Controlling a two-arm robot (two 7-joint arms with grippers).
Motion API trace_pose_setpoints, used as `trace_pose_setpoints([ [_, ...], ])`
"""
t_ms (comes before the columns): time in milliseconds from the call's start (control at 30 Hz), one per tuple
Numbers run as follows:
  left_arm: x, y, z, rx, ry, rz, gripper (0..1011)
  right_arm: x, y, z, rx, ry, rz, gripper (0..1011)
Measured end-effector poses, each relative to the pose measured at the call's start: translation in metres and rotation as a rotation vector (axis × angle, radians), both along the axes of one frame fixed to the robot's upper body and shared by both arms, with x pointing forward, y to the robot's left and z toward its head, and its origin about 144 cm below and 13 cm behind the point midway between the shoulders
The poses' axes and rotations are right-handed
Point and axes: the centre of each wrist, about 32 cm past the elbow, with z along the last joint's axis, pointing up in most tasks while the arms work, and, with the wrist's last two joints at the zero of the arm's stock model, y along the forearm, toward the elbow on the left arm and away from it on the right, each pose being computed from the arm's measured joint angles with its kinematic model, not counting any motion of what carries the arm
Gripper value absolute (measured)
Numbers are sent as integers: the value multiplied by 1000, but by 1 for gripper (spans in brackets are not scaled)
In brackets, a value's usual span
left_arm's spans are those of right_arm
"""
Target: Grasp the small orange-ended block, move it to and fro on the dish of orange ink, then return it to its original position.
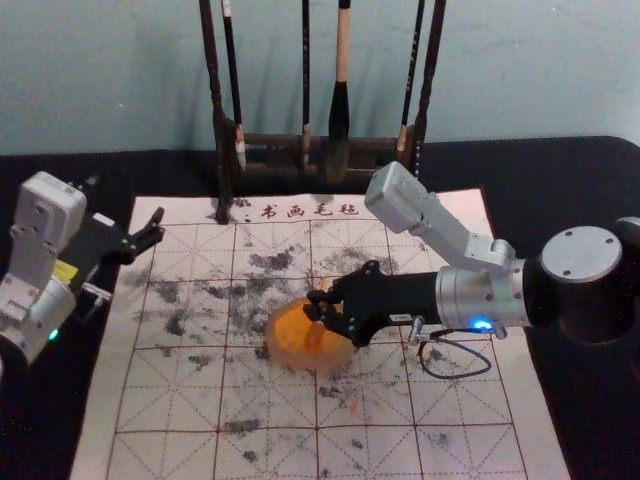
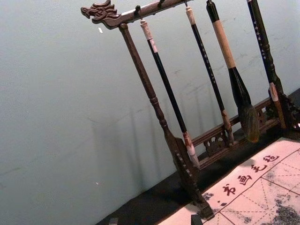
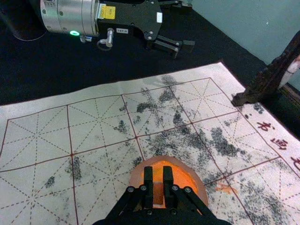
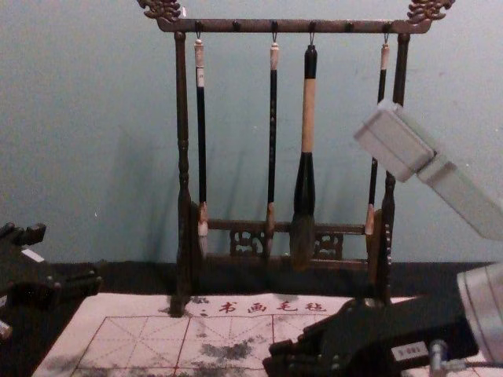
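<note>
- Right gripper, one: at the middle of the mat, its two fingers clamped on the block.
- Block, one, orange-brown: between those fingers and above the dish. Whether its underside touches the ink, cannot tell.
- Step in hand, by judgement: the inking, with the block taken up and its return yet to do.
- Next move, by judgement: a firm grip and short, level strokes to and fro within the rim, then a lift and a return to the block's place. Too hard a press could slide the dish.
- Dish, one, round, pale-rimmed: directly beneath the right fingers.
- Ink, one pool, orange: inside the dish, below and around the fingertips.
- Orange smudge, one: on the mat, just beside the dish, farther from the fingers than the rim.
- Mat, one, gridded, with dark blotches: under the dish and spreading out on all sides of the right fingers.
- Printed characters, four: beyond the fingers, along the mat's far edge.
- Left gripper, one, idle: well to the left of the right fingers, by the mat's left edge; its own two fingers apart, nothing between.
- Rack, one, wooden: beyond both pairs of fingers.
- Brushes, four, one much thicker: hanging from the rack.
</note>
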Motion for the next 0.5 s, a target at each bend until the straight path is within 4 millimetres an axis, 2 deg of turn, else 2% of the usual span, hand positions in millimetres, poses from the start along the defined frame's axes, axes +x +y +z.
trace_pose_setpoints([
  [500,0,0,0,0,0,0,1001,5,13,-2,3,3,6,123],
])
